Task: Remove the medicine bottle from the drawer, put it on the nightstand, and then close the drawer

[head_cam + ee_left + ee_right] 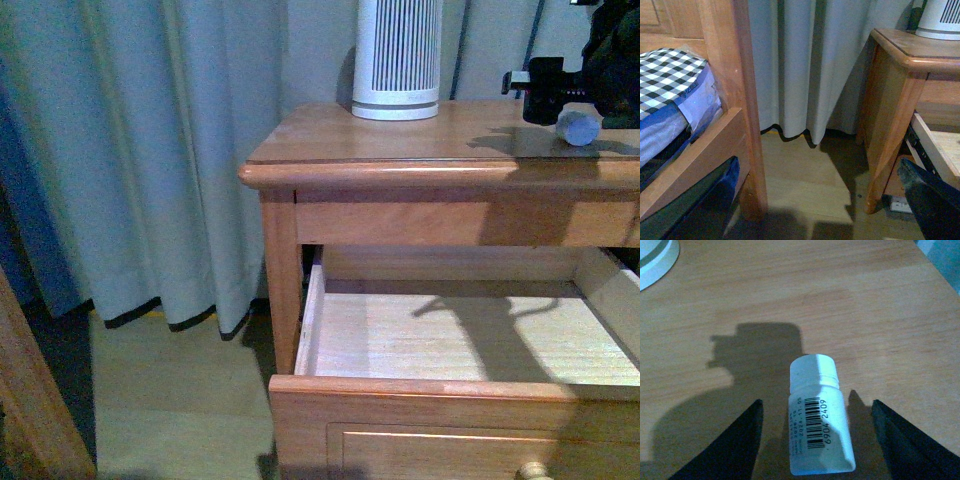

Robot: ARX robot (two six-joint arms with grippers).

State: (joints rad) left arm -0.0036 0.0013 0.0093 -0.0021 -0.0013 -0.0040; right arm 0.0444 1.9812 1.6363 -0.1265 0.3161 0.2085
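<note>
The medicine bottle (820, 415) lies on its side on the nightstand top (790, 300), white with a barcode label. My right gripper (816, 402) is open, one finger on either side of the bottle, neither touching it. In the front view the medicine bottle (578, 127) rests near the right end of the nightstand (400, 140), just under my right gripper (575, 105). The drawer (450, 400) is pulled out, and its pale wooden floor is bare. My left gripper (817, 162) hangs open low over the floor, left of the nightstand (890, 100).
A white slatted device (396, 60) stands at the back of the nightstand top. Grey curtains (150, 150) hang to the left. A wooden bed frame (735, 100) with checked bedding (665, 80) stands beside my left arm. A white socket (899, 204) lies under the nightstand.
</note>
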